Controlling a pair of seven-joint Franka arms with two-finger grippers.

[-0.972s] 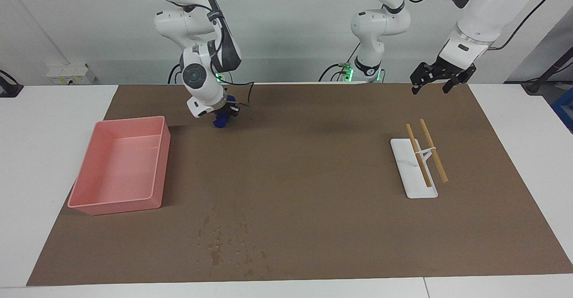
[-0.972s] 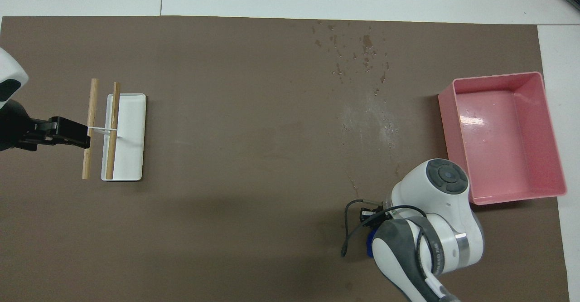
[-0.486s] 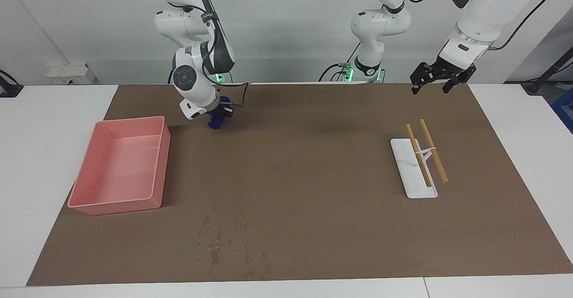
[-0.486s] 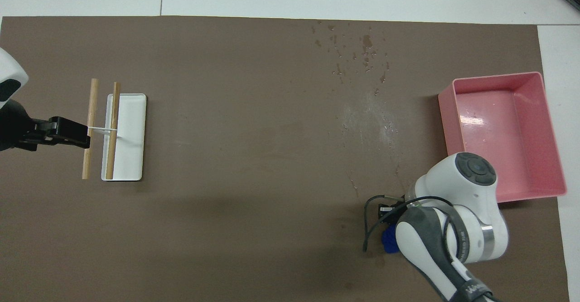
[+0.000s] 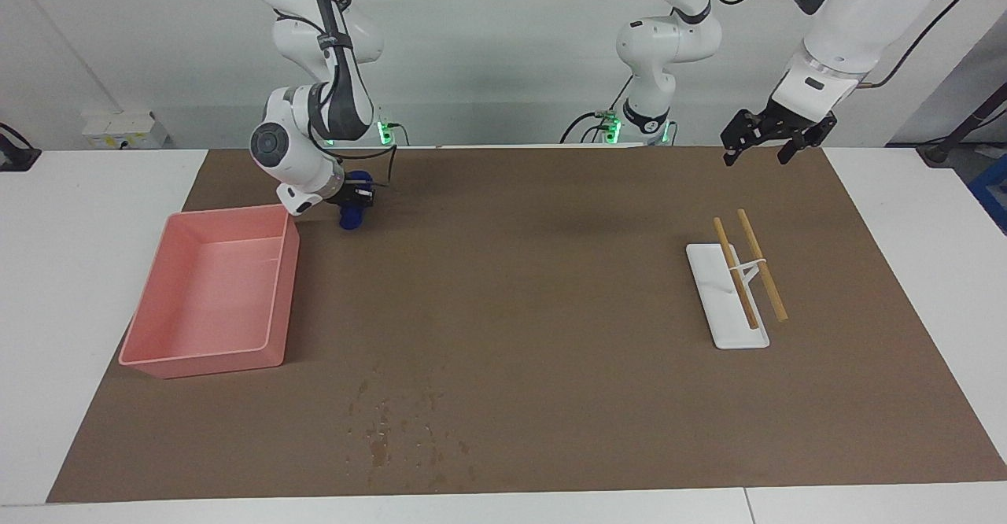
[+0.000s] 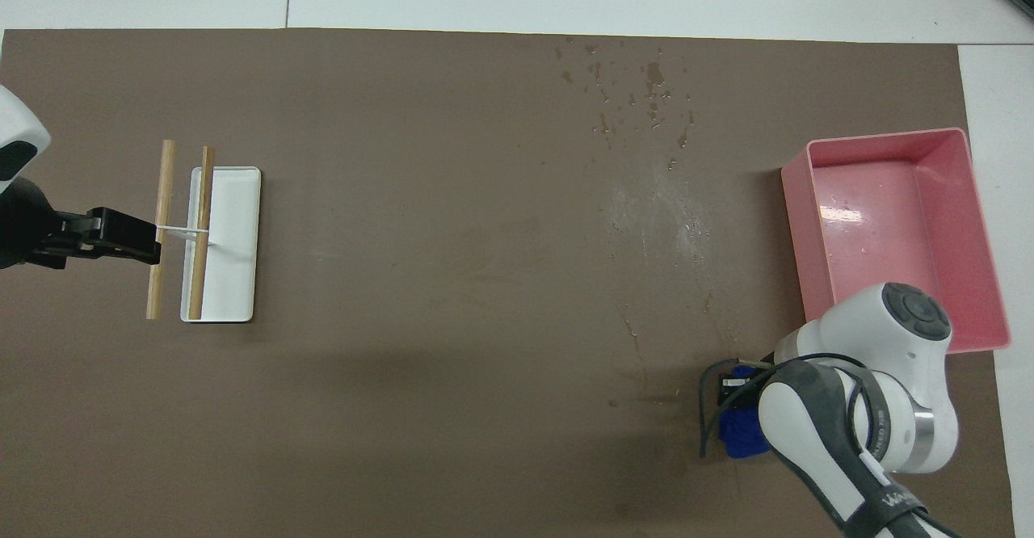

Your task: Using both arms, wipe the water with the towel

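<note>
Towel [image 5: 350, 213]: bunched blue cloth, clenched in the right gripper [image 5: 354, 203], beside the pink tray [image 5: 161, 364].
Handling: looked soft, light; best pinched at the bunched top.
Water [image 5: 401, 429]: specks on the tabletop, well apart.
Left gripper [image 5: 775, 144]: waited, fingers spread, above the rack [image 5: 728, 304].

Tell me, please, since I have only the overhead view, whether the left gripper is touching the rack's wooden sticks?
Observer: No. The facing view shows the left gripper raised well above the table, clear of the rack.
Operator: Is the towel actually gripped? The right arm hides it from me.
Observer: Yes. The right gripper is shut on the towel, which rests on the table beside the pink tray, at its corner nearest the robots.
Operator: And the left gripper's fingers?
Observer: Open, holding nothing.
</note>
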